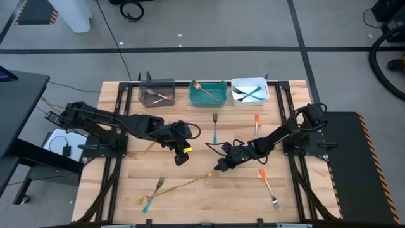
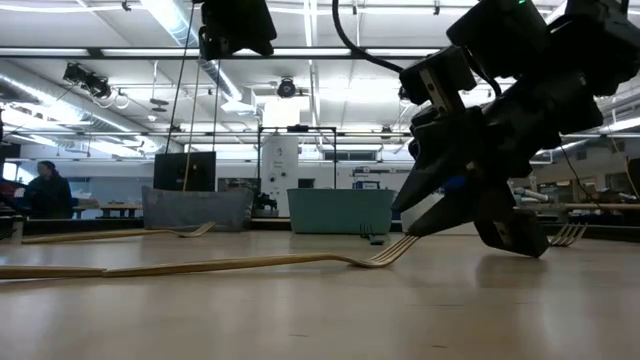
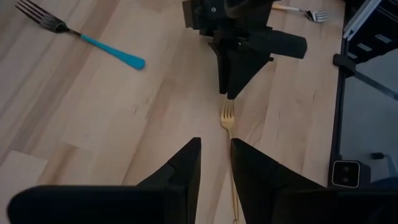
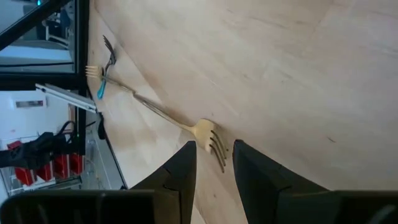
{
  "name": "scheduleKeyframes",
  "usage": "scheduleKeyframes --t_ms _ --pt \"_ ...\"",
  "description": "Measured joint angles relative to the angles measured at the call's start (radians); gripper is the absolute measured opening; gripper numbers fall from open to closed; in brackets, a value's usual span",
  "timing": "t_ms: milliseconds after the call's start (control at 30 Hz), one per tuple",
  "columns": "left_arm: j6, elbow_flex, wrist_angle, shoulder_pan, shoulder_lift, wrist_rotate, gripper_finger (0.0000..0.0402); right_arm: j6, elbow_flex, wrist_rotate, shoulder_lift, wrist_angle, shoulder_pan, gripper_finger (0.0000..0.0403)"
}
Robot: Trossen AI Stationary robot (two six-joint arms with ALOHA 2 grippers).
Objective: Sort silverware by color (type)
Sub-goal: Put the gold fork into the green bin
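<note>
1. The right gripper (image 1: 221,166) hangs low over the middle of the table (image 1: 190,202), its fingers parted with nothing between them, just above the tines of a gold fork (image 1: 190,182).
2. That gold fork (image 4: 186,127) lies flat on the wood, its handle running toward the table's front-left, where another gold fork, end to end with it, crosses a blue-handled fork (image 1: 152,193).
3. In the low view, the right gripper's tips sit close to the tines without closing on them (image 2: 395,250).
4. The left gripper (image 1: 181,156) hovers left of centre, its fingers apart and empty.
5. A third gold fork (image 1: 150,147) lies partly under the left arm.
6. Another blue fork (image 1: 215,125) and an orange fork (image 1: 255,125) lie near the bins; one more orange fork (image 1: 268,188) lies front-right.
7. The grey bin (image 1: 144,96) holds orange-handled pieces, the teal bin (image 1: 193,98) a gold one, the white bin (image 1: 235,98) blue-handled ones.
</note>
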Motion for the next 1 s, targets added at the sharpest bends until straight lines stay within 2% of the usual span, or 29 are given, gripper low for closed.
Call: scheduleKeyframes --t_ms 233,567,1000 --pt "0.007 0.0 0.0 -0.002 0.0 0.0 0.0096 0.016 0.004 0.031 0.006 -0.005 0.013 0.0112" --pt "0.011 0.0 -0.002 -0.003 0.0 0.0 0.0096 -0.011 0.078 0.033 0.011 -0.173 0.021 0.0112" --pt "0.008 0.0 -0.003 -0.002 0.0 0.0 0.0096 0.015 0.093 0.006 0.013 -0.181 0.021 0.0112"
